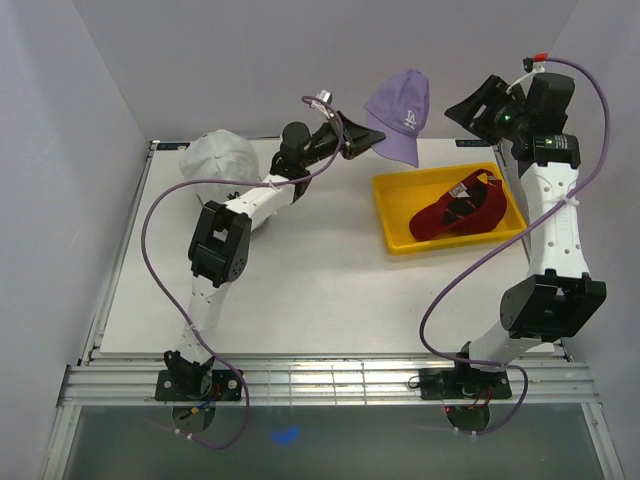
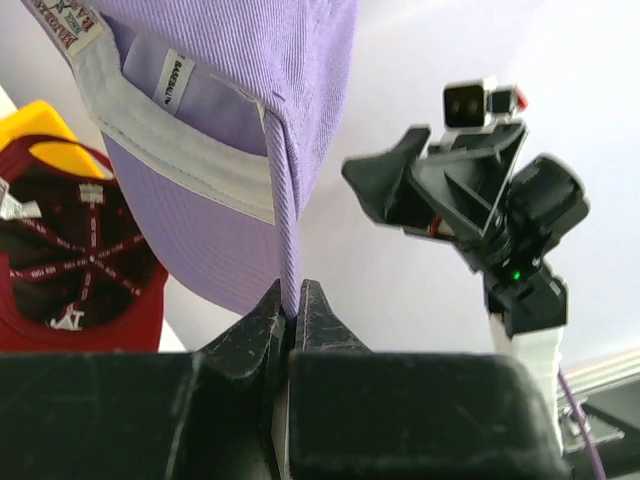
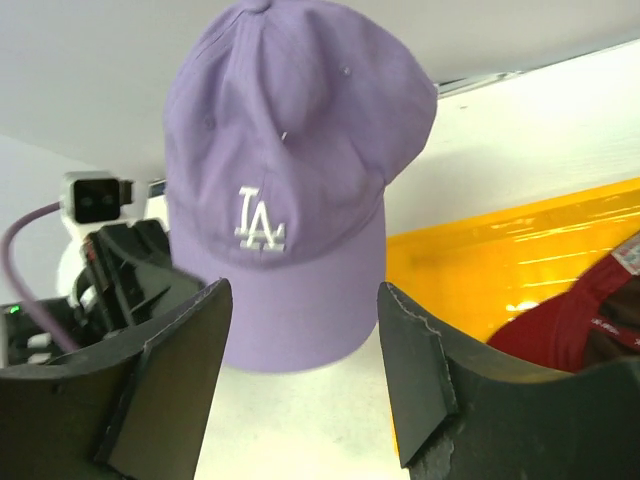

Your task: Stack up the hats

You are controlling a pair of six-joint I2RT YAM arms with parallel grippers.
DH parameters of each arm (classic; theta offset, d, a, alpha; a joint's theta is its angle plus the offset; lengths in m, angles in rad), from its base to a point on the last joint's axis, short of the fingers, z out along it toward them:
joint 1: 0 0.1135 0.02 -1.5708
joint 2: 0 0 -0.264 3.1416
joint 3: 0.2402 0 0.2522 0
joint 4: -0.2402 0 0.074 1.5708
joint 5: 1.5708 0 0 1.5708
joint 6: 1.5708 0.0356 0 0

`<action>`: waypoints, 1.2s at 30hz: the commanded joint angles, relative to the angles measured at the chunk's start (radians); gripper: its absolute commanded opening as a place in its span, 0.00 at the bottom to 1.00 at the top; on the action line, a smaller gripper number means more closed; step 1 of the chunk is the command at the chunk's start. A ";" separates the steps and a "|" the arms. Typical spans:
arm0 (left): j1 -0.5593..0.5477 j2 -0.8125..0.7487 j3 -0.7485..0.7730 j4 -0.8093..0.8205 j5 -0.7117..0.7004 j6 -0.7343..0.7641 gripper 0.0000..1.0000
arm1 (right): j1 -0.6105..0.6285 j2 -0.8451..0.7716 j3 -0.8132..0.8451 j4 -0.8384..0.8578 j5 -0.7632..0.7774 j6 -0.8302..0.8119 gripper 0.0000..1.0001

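My left gripper [image 1: 362, 137] is shut on the brim of the purple cap [image 1: 400, 115] and holds it in the air at the back, left of the tray. In the left wrist view the brim edge [image 2: 285, 200] runs down between my closed fingertips. The cap, with a white LA logo, faces my right wrist camera [image 3: 290, 180]. My right gripper [image 1: 470, 110] is open and empty, raised to the right of the cap. The red cap [image 1: 460, 208] lies upside down in the yellow tray [image 1: 400, 185]. A white cap [image 1: 220, 160] sits at the back left. The tan and black caps are out of view.
The yellow tray stands at the right middle of the white table [image 1: 300, 290]. White walls close the back and both sides. My left arm stretches diagonally across the table's left half.
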 commanded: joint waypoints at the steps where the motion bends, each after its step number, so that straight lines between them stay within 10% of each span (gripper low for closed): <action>1: 0.040 -0.105 -0.020 0.095 -0.071 -0.071 0.00 | 0.010 -0.030 0.002 0.056 -0.133 0.102 0.66; 16: 0.363 -0.595 -0.466 0.239 -0.046 -0.201 0.00 | 0.386 0.208 0.226 0.237 -0.193 0.353 0.71; 36: 0.675 -0.797 -0.823 0.530 0.040 -0.461 0.00 | 0.626 0.425 0.129 0.935 -0.180 0.909 0.75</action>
